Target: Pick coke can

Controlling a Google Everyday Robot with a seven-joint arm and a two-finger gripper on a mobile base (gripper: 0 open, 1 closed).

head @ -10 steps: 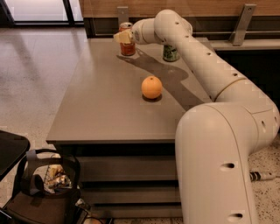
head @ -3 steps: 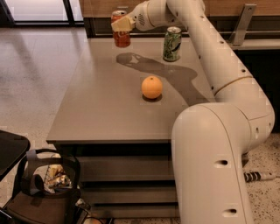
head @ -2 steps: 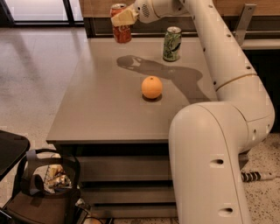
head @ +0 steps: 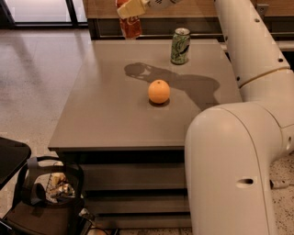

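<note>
While high over the grey table, hand seemingly around coke can.

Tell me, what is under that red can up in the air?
Only air: the coke can hangs in the pincer above the far end of the table, casting a shadow on it. The pincer covers part of the can.

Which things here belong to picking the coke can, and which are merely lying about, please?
Job: coke can, held above the table; gripper, shut on it, at top of view.
Lying about: green-and-white can and orange on the table; bag on the floor.
</note>
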